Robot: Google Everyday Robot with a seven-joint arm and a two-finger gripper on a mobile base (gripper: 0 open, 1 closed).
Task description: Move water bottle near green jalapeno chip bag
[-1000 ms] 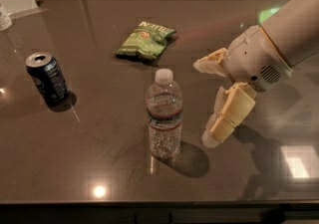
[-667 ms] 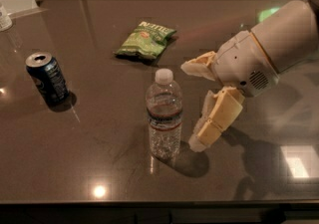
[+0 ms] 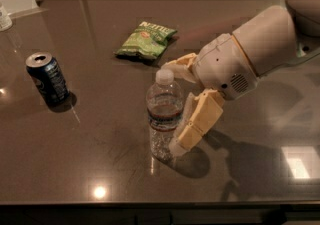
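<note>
Dark table point(image 3: 100, 159) fills the view. Robot arm point(image 3: 265, 39) comes in from upper rt. Gripper point(image 3: 175, 106) is at mid-table w/ fingers spread wide around the water bottle point(image 3: 162, 114): one behind near the cap, the other at its rt side, not closed on it. Bottle is upright, center-front. Green chip bag point(image 3: 146, 40) lies flat behind it, apart. Soda can point(image 3: 47, 78) stands upright at far left.

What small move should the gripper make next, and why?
Probably close the gripper on the small clear ribbed plastic water bottle. The open gripper reaches in from the right, one finger behind the bottle's top, the other at the right side of its lower body. The bottle stands upright, apart from the crinkled light-green chip bag.
</note>
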